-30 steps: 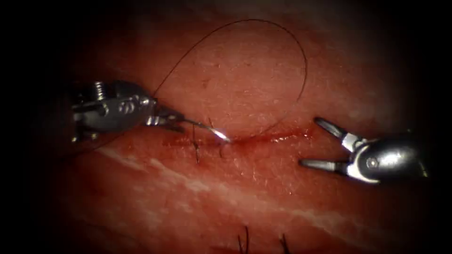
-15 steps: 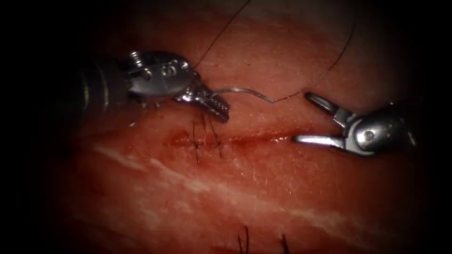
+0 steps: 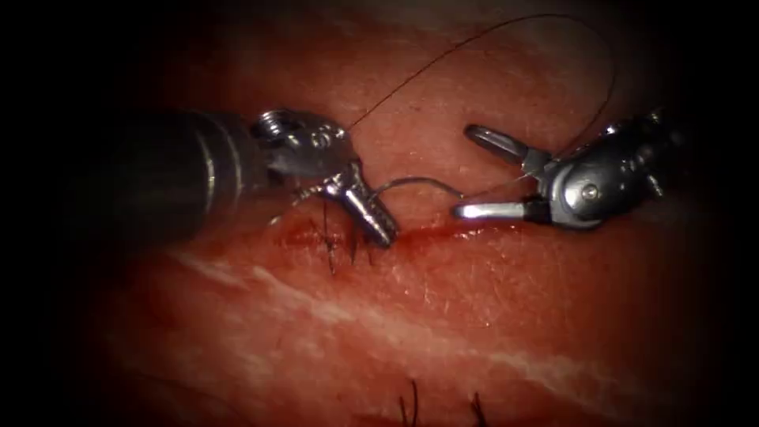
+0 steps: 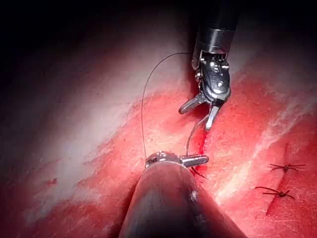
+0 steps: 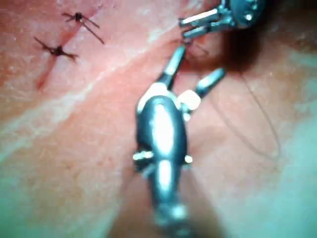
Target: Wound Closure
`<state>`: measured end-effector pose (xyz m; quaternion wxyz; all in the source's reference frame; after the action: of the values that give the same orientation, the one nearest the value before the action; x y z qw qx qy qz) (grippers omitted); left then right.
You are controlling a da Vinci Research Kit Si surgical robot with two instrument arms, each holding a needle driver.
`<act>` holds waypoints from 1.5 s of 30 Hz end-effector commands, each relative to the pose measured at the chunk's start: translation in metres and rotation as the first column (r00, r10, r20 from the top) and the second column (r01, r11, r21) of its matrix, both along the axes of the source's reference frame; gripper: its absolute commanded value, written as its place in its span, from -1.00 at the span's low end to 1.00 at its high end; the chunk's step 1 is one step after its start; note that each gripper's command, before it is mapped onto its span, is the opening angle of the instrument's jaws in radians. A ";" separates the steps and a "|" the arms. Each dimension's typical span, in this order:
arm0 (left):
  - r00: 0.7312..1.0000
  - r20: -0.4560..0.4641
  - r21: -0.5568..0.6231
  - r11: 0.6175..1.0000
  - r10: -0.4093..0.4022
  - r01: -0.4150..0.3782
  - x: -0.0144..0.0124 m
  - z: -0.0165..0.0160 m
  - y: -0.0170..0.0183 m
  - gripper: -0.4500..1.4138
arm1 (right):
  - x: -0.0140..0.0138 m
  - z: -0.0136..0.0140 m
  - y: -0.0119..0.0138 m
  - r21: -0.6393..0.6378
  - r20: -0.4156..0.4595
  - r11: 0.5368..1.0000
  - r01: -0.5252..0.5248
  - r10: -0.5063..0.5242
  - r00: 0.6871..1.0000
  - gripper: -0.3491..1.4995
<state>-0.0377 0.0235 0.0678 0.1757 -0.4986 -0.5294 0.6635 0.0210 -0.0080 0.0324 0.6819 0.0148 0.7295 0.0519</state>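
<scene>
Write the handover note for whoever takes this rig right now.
Left tool: shut on the needle near its tip, over the cut, beside two stitches.
Right tool: open, empty, its lower jaw close to the needle's thread end.
Needle: out of the tissue, arcing toward the right tool.
Thread: loops from the left tool over to behind the right tool.
Done: two stitches at the cut's left end.
Left: the open cut to their right.
</scene>
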 end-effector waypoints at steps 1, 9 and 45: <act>1.000 0.014 0.006 1.000 -0.001 0.001 -0.0004 0.0005 -0.0001 -1.00 | 0.0011 0.0009 -0.0009 -0.004 -0.010 1.000 0.006 -0.006 1.000 0.20; 0.999 0.035 0.019 1.000 0.016 -0.017 -0.0004 0.0004 -0.0002 -1.00 | 0.0034 0.0007 -0.0014 -0.020 -0.040 1.000 -0.015 0.015 0.999 -0.04; 0.998 0.050 0.020 0.999 0.044 -0.045 0.0004 -0.0008 -0.0011 -1.00 | 0.0046 -0.0004 -0.0018 -0.007 -0.042 0.997 -0.073 0.072 0.997 0.33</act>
<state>-0.0366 0.0227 0.0662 0.1534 -0.5011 -0.5507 0.6496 0.0253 -0.0089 0.0315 0.6646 -0.0158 0.7434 0.0733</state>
